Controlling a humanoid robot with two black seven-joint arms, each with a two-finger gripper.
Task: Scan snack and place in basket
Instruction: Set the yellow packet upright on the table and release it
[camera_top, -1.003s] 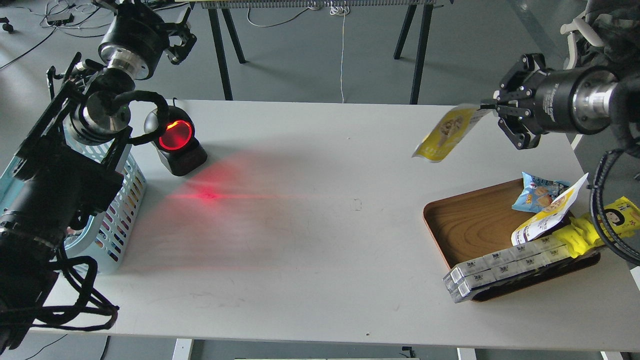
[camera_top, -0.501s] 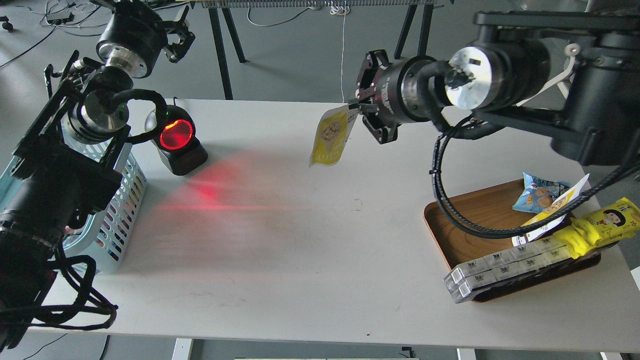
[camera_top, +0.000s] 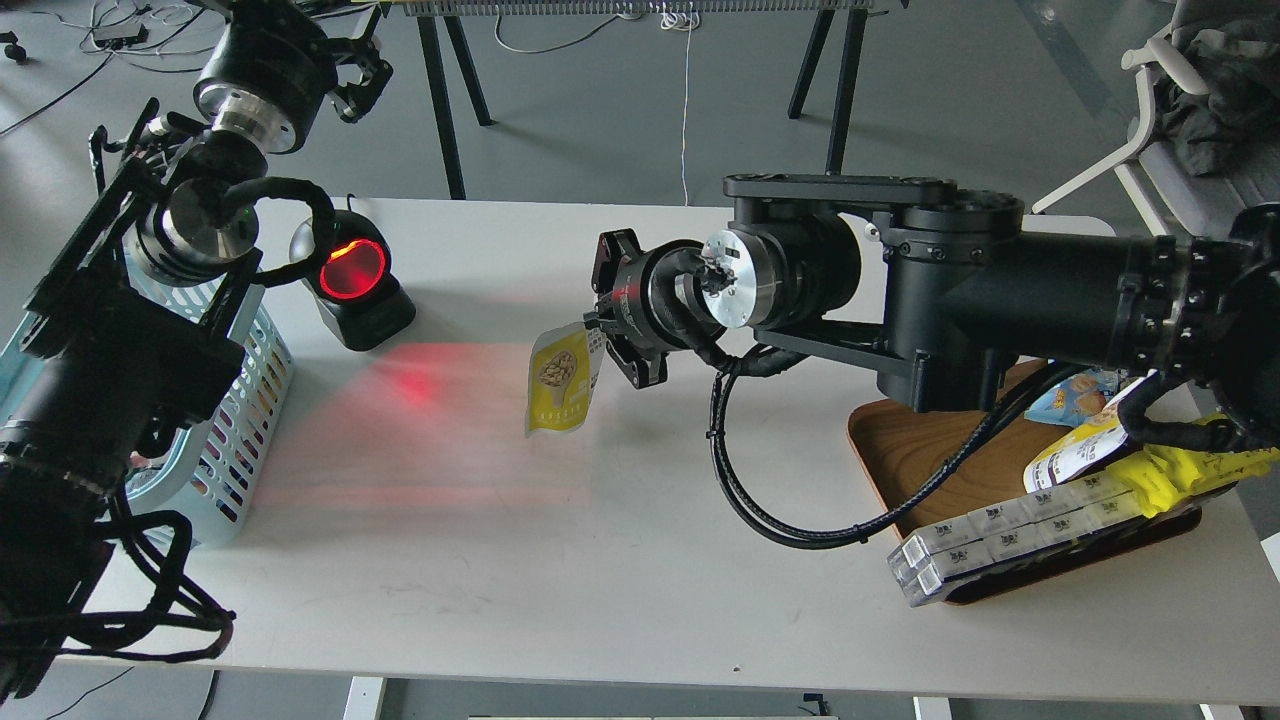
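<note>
The snack (camera_top: 560, 380) is a flat yellow pouch with a round food picture and a white top. It hangs upright above the table's middle, pinched by its top edge in my right gripper (camera_top: 598, 330), which is shut on it. The pouch faces the black scanner (camera_top: 355, 283), whose red window glows at the table's back left. The light blue basket (camera_top: 245, 430) stands at the left edge, mostly hidden behind my left arm. My left gripper (camera_top: 362, 75) is raised at the top left, away from the table, and holds nothing; its fingers look spread.
A brown wooden tray (camera_top: 920, 450) at the right holds a blue snack bag (camera_top: 1070, 392), a second white and yellow pouch (camera_top: 1085, 448), bright yellow packets (camera_top: 1185, 470) and several small white boxes (camera_top: 1010, 535). My right arm spans the table's right half. Red scanner light falls on the table.
My right arm has carried the pouch from above the tray leftward and down across the table, to just right of the scanner's red light. The left arm has stayed put.
</note>
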